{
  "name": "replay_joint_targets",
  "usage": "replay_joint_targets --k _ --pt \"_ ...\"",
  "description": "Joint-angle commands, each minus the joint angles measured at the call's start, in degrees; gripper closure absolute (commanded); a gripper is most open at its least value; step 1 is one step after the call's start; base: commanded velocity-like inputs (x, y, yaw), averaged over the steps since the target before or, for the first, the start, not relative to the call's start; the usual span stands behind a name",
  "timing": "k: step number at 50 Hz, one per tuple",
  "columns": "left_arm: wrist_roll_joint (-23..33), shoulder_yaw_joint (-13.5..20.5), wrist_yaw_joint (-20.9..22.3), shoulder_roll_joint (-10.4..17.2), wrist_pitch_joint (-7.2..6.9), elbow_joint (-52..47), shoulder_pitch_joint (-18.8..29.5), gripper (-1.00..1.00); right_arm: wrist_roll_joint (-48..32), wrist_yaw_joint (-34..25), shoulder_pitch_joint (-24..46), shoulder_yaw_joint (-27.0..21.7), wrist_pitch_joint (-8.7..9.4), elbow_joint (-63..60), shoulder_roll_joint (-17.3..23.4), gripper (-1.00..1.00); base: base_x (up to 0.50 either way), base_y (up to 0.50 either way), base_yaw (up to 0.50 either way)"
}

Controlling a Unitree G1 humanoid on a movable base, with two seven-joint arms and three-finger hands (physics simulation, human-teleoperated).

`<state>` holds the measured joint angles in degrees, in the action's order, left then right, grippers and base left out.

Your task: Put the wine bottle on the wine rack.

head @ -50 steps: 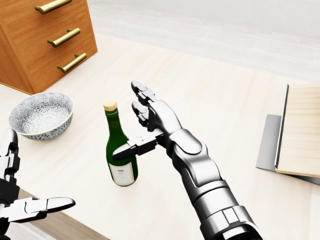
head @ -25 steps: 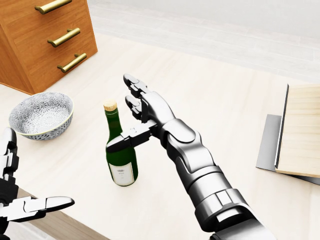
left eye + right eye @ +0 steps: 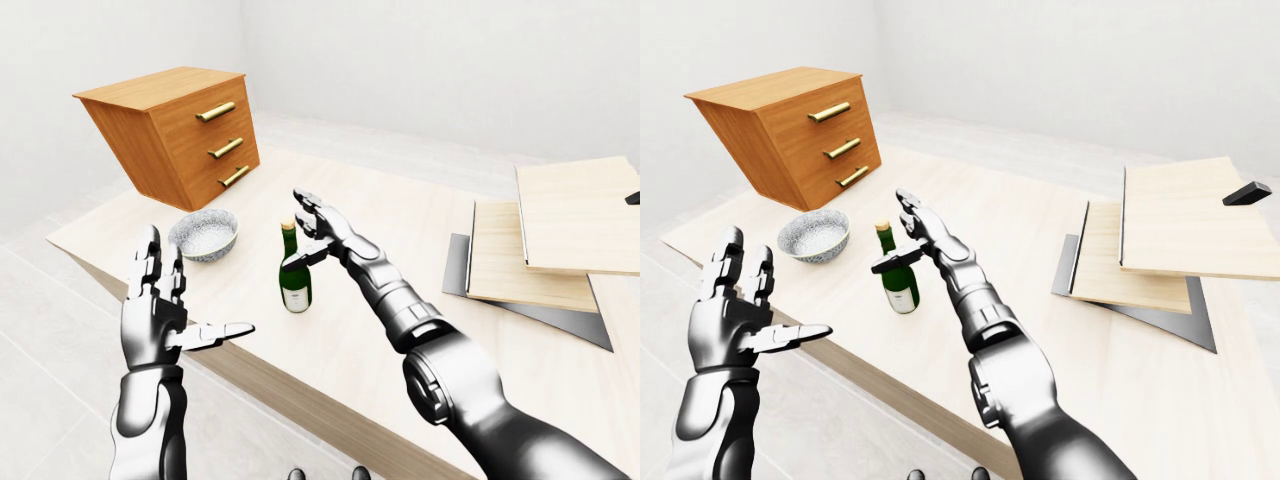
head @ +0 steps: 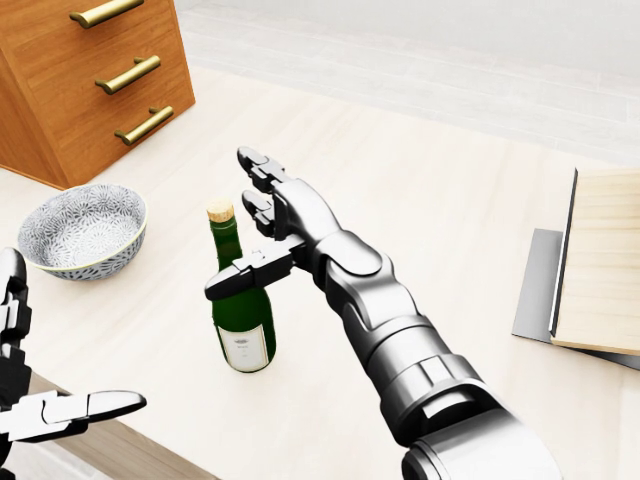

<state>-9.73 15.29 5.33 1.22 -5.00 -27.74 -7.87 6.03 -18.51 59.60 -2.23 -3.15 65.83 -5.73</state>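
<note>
The green wine bottle [image 4: 243, 320], with a cork and a white label, stands upright on the pale wooden table [image 4: 450, 200]. My right hand [image 4: 238, 225] is open at the bottle's neck. Its thumb [image 4: 240, 277] lies across the bottle's shoulder and its fingers [image 4: 262, 175] stretch out just right of the cork, not closed round it. My left hand [image 3: 178, 305] is open and empty, raised off the table's near edge to the left of the bottle. Slanted pale wooden boards on a grey base [image 3: 545, 250], seemingly the rack, lie at the right.
A wooden chest of drawers with brass handles [image 3: 180, 130] stands tilted at the table's left end. A patterned bowl [image 3: 205, 233] sits just left of the bottle. The table's near edge [image 3: 260, 375] runs below the bottle.
My right hand has moved left, closer to the bottle, and its thumb now crosses the bottle's shoulder. The bottle has not moved. My left hand has hardly moved.
</note>
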Motion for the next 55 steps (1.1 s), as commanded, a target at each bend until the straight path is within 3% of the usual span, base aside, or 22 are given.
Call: replay_joint_targets --k 1,35,47,48,49,50,53,55 --pt "0.1 0.1 0.0 0.2 0.00 0.6 0.6 -1.00 -0.1 -0.3 1.8 -0.8 -0.91 3.3 -0.2 -1.00 0.00 0.00 0.00" --pt "-0.2 0.2 0.3 0.2 0.00 1.0 0.1 -1.00 -1.3 -2.1 3.9 -1.7 0.01 5.8 -1.0 -1.00 0.00 0.00 0.00" --pt "-0.2 0.2 0.3 0.2 0.00 1.4 0.3 -1.00 -1.8 -2.4 3.2 -1.7 -0.40 6.1 -1.2 -1.00 0.00 0.00 0.00" --pt "-0.2 0.2 0.3 0.2 0.00 1.3 0.3 -1.00 -1.8 -2.5 3.1 -1.8 -0.46 6.1 -1.1 -0.71 0.00 0.00 0.00" --pt "-0.2 0.2 0.3 0.2 0.00 1.3 0.3 -1.00 -1.8 -2.5 3.1 -1.8 -0.47 6.1 -1.1 -0.15 0.00 0.00 0.00" --pt "-0.2 0.1 0.2 0.2 0.00 1.3 0.4 -1.00 -1.8 -2.5 3.1 -1.8 -0.46 6.1 -1.1 -0.15 0.00 0.00 0.00" --pt "-0.1 0.1 0.2 0.2 0.00 1.1 0.3 -1.00 -1.8 -2.6 3.1 -1.9 -0.40 6.0 -1.1 0.35 0.00 0.00 0.00" --pt "-0.1 0.0 0.2 0.2 0.00 1.1 0.3 -1.00 -1.9 -2.6 3.1 -1.9 -0.40 6.0 -1.1 0.44 0.00 0.00 0.00"
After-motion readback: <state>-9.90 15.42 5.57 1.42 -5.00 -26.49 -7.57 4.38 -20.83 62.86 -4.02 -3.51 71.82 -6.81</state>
